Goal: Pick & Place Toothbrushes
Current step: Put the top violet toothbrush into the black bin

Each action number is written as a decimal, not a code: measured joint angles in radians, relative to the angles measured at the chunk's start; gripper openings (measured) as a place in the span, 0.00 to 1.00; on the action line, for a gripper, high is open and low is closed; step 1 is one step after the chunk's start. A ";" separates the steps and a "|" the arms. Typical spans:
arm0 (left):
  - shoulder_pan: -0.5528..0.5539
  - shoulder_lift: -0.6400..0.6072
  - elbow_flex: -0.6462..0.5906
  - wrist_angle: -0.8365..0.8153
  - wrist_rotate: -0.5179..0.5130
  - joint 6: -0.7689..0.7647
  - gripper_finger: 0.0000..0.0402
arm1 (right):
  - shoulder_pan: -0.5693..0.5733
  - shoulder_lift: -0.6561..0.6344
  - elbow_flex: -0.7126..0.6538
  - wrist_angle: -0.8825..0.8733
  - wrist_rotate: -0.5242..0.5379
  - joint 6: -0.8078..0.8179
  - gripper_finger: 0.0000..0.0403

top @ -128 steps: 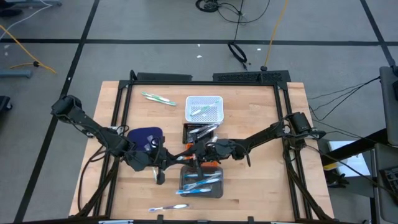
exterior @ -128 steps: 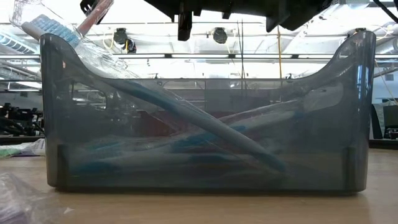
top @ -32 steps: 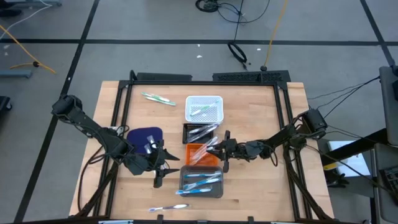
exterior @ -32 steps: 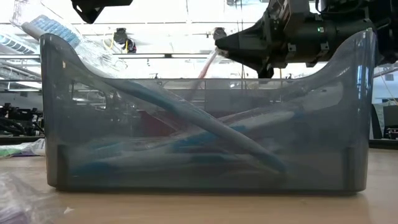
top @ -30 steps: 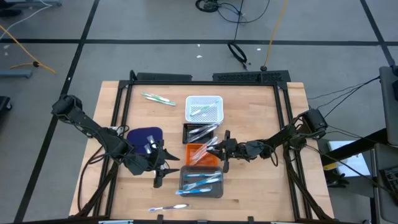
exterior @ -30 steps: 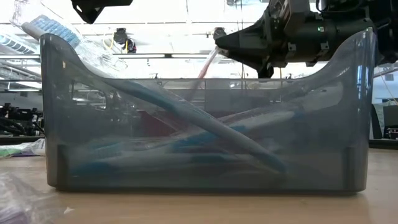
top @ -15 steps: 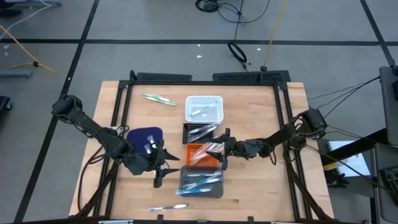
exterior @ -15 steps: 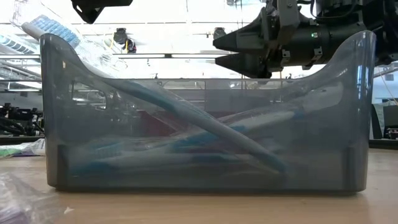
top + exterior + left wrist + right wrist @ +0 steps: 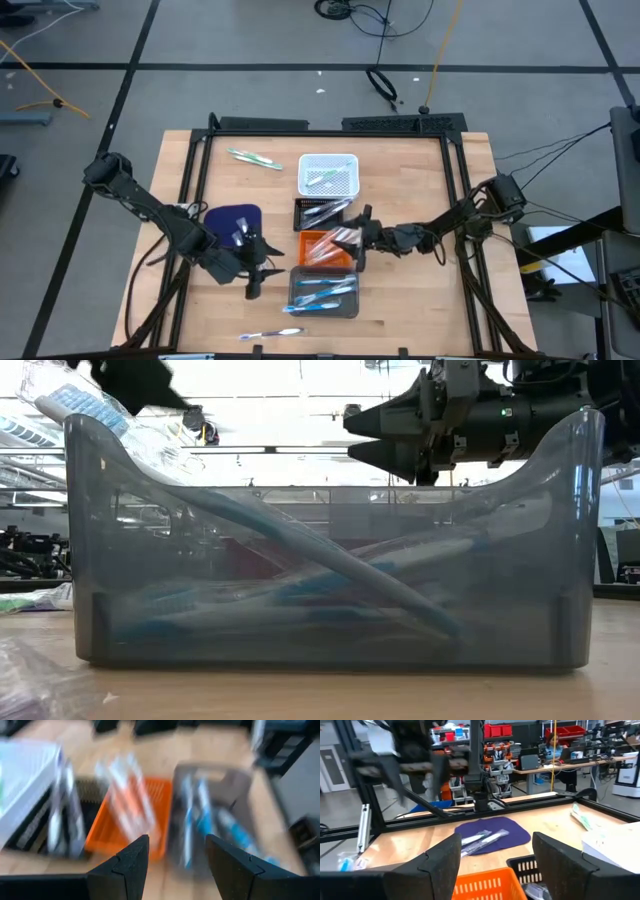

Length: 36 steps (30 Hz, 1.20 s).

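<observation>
Several toothbrushes (image 9: pixel 330 245) lie in the orange tray (image 9: pixel 312 262), and my right gripper (image 9: pixel 355 240) stands open just to the right of that tray, level, with nothing between its fingers. In the low view it (image 9: pixel 350 435) shows above the grey tray's (image 9: pixel 300 560) rim. Blue toothbrushes (image 9: pixel 322 292) lie in that grey tray. My left gripper (image 9: pixel 256 278) hangs open left of the grey tray, tipped down; its wrist view (image 9: pixel 177 855) looks onto both trays. More toothbrushes (image 9: pixel 482 839) rest on the dark blue mat (image 9: pixel 232 215).
A white tray (image 9: pixel 328 173) and a black tray (image 9: pixel 322 212) stand in a row beyond the orange one. A green toothbrush (image 9: pixel 255 158) lies at the far left, another toothbrush (image 9: pixel 270 333) at the near edge. A black frame (image 9: pixel 200 170) borders the table.
My right gripper has opened and let go of a pinkish toothbrush, which has dropped into the orange tray. The gripper itself has moved to the right and come down. My left gripper has tipped downward and opened.
</observation>
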 joint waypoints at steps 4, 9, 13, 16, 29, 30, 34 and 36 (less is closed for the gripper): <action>0.000 0.015 0.000 -0.202 0.000 -0.092 0.49 | 0.006 -0.015 0.000 0.001 -0.035 0.000 0.58; 0.000 0.034 0.000 -0.359 0.002 -0.231 0.49 | 0.015 -0.053 0.000 -0.003 -0.077 0.003 0.57; 0.000 0.035 0.000 -0.452 0.003 -0.359 0.49 | 0.033 -0.064 0.000 -0.010 -0.077 -0.014 0.56; 0.003 0.035 0.000 -0.531 0.003 -0.436 0.49 | 0.039 -0.064 0.000 -0.012 -0.077 -0.030 0.55; 0.006 0.166 0.000 -0.589 0.130 0.034 0.49 | 0.039 -0.064 0.000 -0.010 -0.076 -0.030 0.54; 0.006 0.179 0.000 -0.589 0.139 0.057 0.49 | 0.039 -0.064 0.000 -0.010 -0.076 -0.030 0.54; 0.006 0.214 0.000 -0.584 0.141 0.116 0.49 | 0.039 -0.064 0.000 -0.010 -0.076 -0.030 0.53; 0.006 0.232 0.000 -0.579 0.149 0.128 0.49 | 0.039 -0.064 0.000 -0.010 -0.076 -0.029 0.53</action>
